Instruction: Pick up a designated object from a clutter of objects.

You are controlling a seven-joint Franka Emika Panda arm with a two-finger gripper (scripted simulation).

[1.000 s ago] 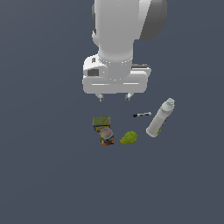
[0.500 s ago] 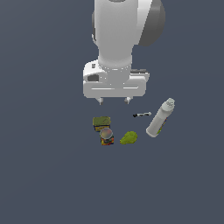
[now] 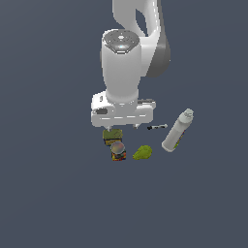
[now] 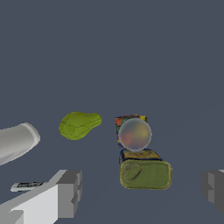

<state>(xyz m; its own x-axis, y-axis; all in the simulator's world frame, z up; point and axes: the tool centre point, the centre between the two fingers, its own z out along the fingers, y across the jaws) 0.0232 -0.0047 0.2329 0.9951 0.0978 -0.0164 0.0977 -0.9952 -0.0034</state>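
My end effector [image 4: 142, 188] hangs wide open, empty, above the clutter. Can [image 4: 134, 134] stands upright on table, touching olive box [image 4: 145, 174]. Likely rigid, light, slick; grip across its free round sides.

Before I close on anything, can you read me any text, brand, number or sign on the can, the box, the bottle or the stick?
No legible text anywhere in either view.
can: red, orange, yellow and dark label, blurred colour patches only.
olive-green box: a faint outline on top, no letters.
white bottle: greenish smudge low on its side, unreadable.
black-and-white stick: too small to read.
gripper: no markings visible.
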